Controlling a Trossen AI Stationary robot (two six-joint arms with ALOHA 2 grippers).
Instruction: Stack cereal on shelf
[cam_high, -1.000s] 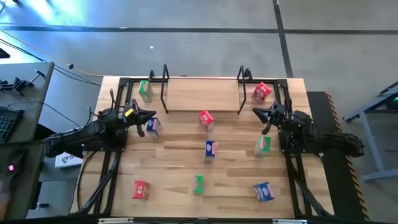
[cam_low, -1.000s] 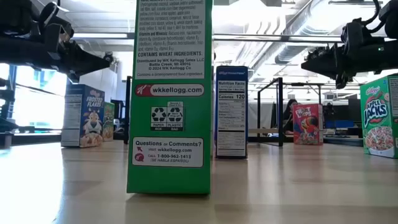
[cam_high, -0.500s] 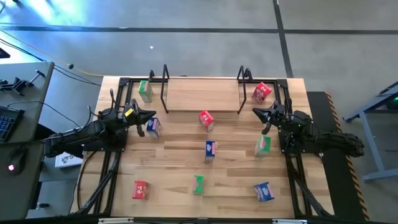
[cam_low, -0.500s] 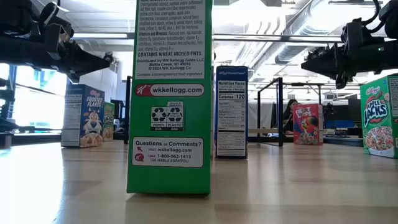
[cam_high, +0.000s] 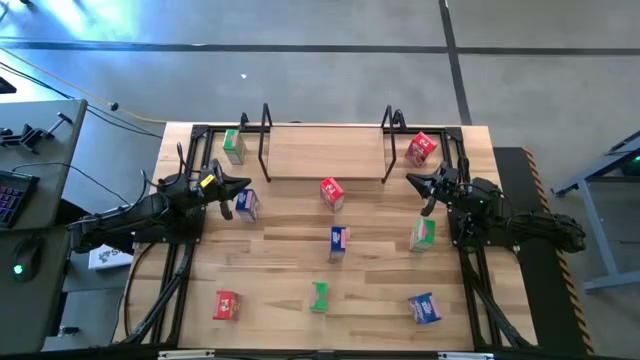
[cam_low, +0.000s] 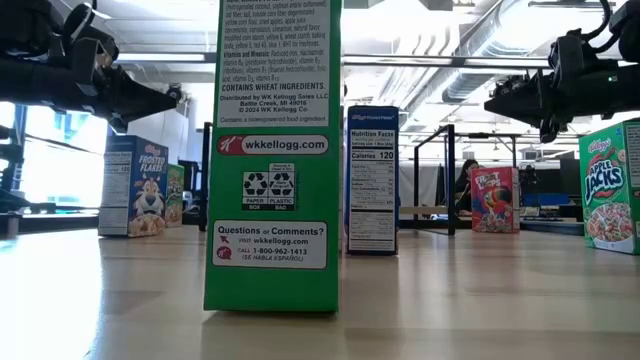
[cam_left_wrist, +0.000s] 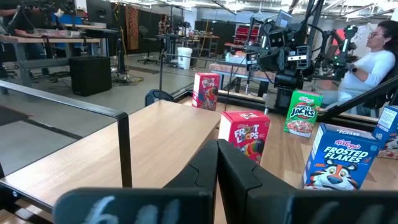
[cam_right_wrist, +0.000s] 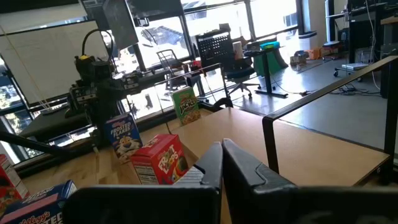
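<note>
Both arms are hovering over the counter (cam_high: 290, 230) with fingers pressed together, holding nothing. The shelf (cam_high: 325, 152) is lying ahead of the left gripper (cam_high: 243, 185) and right gripper (cam_high: 412, 181), its long axis crosswise between them. Cereal boxes are standing upright; a red box (cam_high: 332, 193) is sitting between the two grippers.

Nine small cereal boxes stand scattered, three red (cam_high: 331, 192), three blue (cam_high: 338, 239), three green (cam_high: 319, 295). None is on the light wooden shelf (cam_high: 325, 152), whose board lies bare between black wire ends.
</note>
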